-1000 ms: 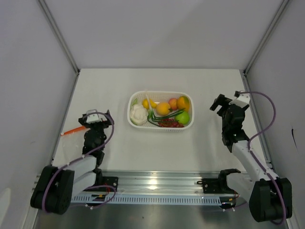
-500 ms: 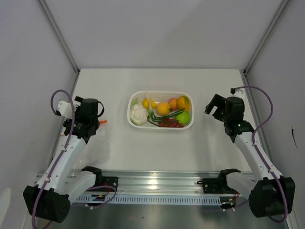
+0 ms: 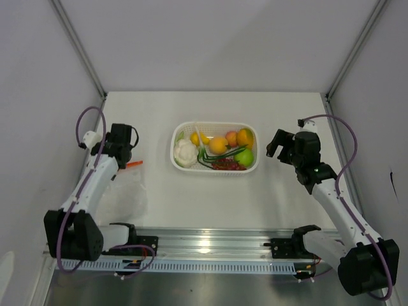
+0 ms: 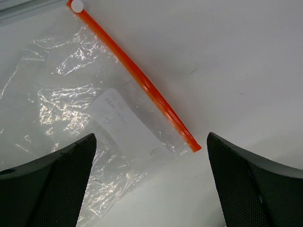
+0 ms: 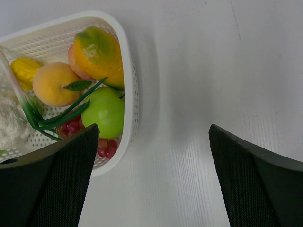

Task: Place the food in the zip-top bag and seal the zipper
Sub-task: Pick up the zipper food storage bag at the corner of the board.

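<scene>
Both wide open, empty: left end effector [image 4: 151,151] over zip-top bag [image 4: 71,94], right end effector [image 5: 154,142] near food [image 5: 106,111].

one zip-top bag [image 4: 71,118], one zipper [image 4: 137,75] strip on it, one white basket [image 5: 134,94], one cauliflower [image 3: 185,153], one green apple [image 5: 106,111], one peach [image 3: 231,138], one orange, one mango, one grape bunch [image 5: 106,146], lemons [image 5: 23,70] one or two, hard to tell, one green onion

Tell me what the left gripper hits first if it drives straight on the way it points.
Probably the clear bag, near the end of its orange zipper: that corner lies between the open fingers of the left gripper. Nothing shows in the way, though depth is unclear.
</scene>
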`<state>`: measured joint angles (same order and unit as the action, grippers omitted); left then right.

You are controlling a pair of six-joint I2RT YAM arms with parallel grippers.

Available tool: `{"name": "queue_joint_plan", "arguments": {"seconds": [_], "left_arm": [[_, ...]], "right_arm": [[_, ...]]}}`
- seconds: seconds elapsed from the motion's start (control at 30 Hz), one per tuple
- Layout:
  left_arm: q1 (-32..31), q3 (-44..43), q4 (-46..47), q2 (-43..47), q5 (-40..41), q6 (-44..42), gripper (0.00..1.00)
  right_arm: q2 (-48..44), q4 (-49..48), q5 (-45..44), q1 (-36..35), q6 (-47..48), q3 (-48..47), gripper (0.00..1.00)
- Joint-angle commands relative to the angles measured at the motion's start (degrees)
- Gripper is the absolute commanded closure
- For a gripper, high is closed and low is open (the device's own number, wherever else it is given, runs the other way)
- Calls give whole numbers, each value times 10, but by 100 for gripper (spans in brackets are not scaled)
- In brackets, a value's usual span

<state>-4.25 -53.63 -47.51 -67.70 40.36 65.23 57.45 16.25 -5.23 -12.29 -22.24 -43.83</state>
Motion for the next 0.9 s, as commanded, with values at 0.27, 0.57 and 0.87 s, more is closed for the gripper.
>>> {"name": "queue_joint_plan", "arguments": {"seconds": [0.27,0.57,0.87], "left_arm": [[93,-120,-90,-177,-143,53,3],[130,-206,-129,-307,-158,61,1],[159,-261,-211,-400,-170,82,3]], "right_arm": [[-3,10,-23,-42,21,-21,1],[-16,0,-25,-49,23,-10,1],[-10,-4,-23,-51,23,-9,1]]}}
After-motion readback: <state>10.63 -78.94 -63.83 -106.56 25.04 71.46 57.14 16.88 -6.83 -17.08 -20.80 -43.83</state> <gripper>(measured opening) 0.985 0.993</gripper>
